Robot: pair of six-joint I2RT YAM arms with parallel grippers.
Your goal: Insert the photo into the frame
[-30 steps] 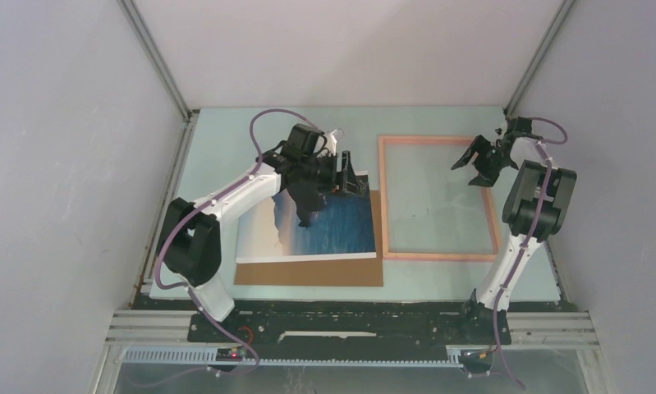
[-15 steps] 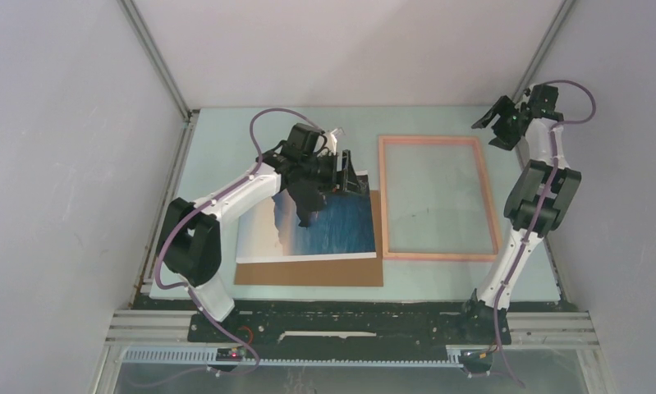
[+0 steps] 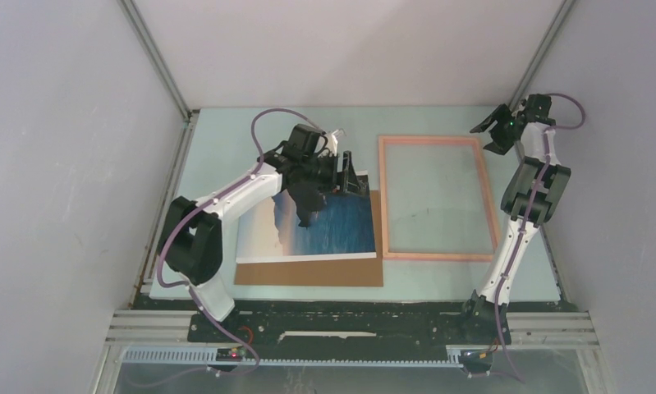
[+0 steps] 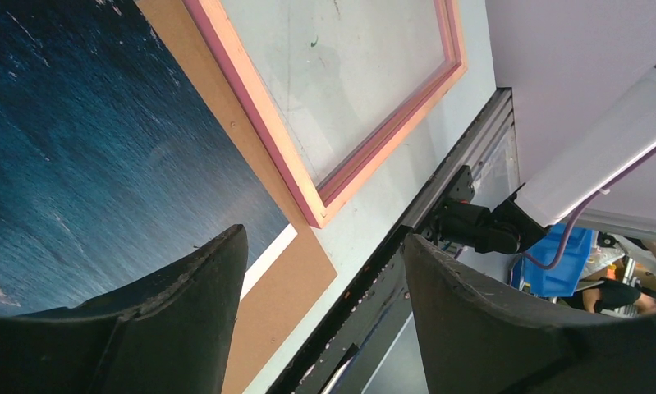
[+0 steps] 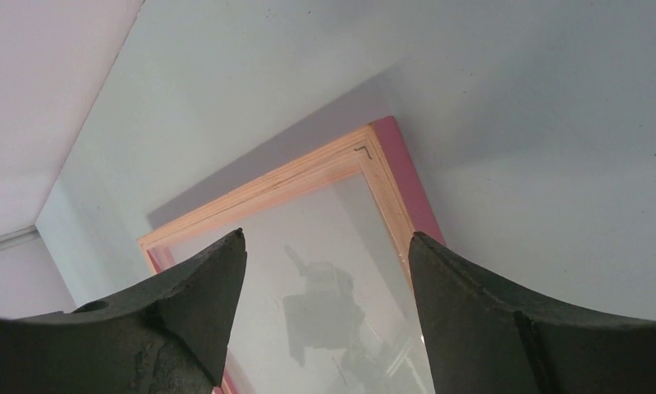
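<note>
The left gripper [image 3: 344,174] has its two black fingers spread wide and holds nothing. It hangs over the far right corner of the paper photo [image 3: 332,230] of blue sea and a dark cliff. The photo lies on a flat brown cardboard sheet [image 3: 308,273], just left of the thin pink-orange frame [image 3: 438,255] on the pale blue table [image 3: 226,139]. The right gripper [image 3: 493,130] is wide open too, with nothing in it, above the frame's far right corner.

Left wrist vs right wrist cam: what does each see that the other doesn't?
Left wrist only: the photo, the brown cardboard sheet beneath it, the right arm's base. Right wrist only: a gripper shadow inside the frame. Both: the frame lying empty, seen between open fingers; left gripper and right gripper hold nothing.
</note>
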